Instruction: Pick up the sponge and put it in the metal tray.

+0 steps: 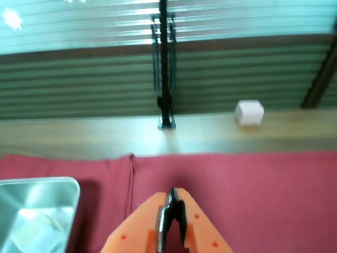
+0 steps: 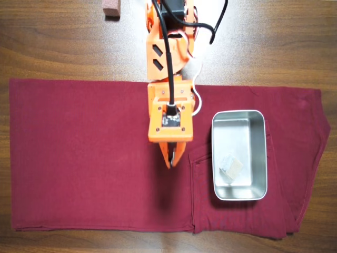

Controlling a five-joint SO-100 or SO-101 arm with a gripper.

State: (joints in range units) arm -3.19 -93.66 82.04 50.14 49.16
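Note:
The metal tray (image 2: 239, 117) lies on the red cloth at the right of the overhead view; its corner shows at the lower left of the wrist view (image 1: 68, 185). The small pale sponge (image 2: 230, 166) lies inside the tray, toward its lower half, and shows as a pale patch in the wrist view (image 1: 34, 230). My orange gripper (image 2: 171, 159) hangs over the cloth just left of the tray. Its jaws are shut and hold nothing, as the wrist view (image 1: 172, 196) also shows.
A dark red cloth (image 2: 79, 158) covers most of the wooden table. A pinkish-brown block (image 2: 111, 9) sits at the top edge of the overhead view. In the wrist view a white block (image 1: 249, 113) and a black stand (image 1: 166, 63) are beyond the cloth.

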